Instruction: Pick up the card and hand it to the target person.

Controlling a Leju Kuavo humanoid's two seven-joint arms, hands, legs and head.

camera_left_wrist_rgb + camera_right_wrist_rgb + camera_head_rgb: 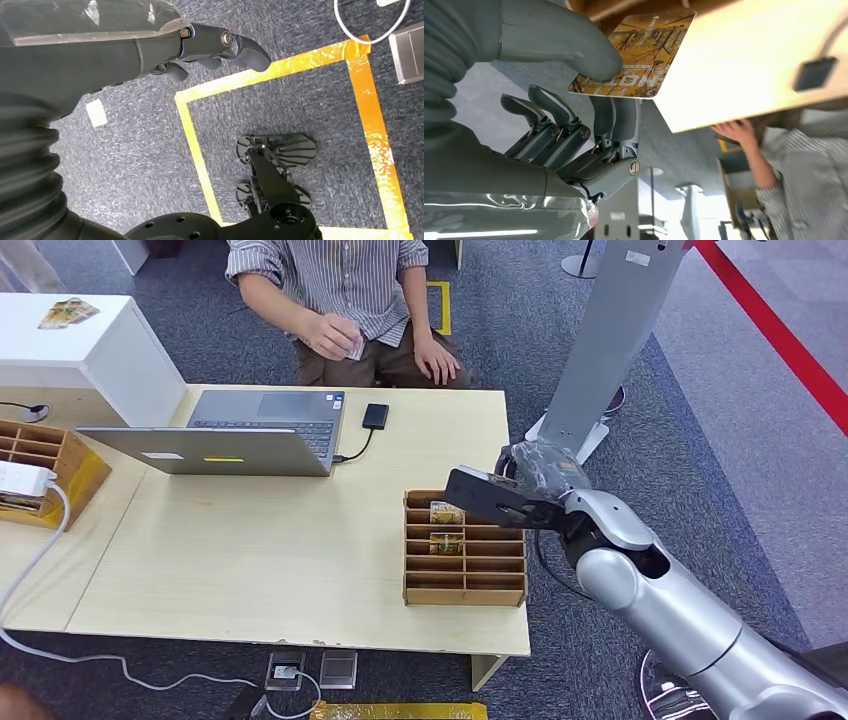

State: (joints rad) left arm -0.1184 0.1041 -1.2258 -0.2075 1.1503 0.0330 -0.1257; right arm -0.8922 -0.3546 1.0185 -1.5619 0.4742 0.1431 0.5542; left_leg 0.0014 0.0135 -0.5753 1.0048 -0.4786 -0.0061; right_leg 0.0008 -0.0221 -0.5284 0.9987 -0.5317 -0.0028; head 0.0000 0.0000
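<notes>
The head view is evenly and brightly lit from above, with soft light and no hard shadows. The table (260, 540) looks pale, and the laptop (240, 435) throws only a weak shadow on it. Focus is good in the centre; the lines bend a little at the edges.

In the left wrist view the light is also even. The carpet (125, 165) is sharp, and a white glare lies on the clear cover of the left hand (200, 47).

The right wrist view has strong contrast. The card (644, 55) is sharp. The person (794, 170) is blurred, and the background behind is overexposed, almost white. The right hand (574, 115) is partly in shade.
</notes>
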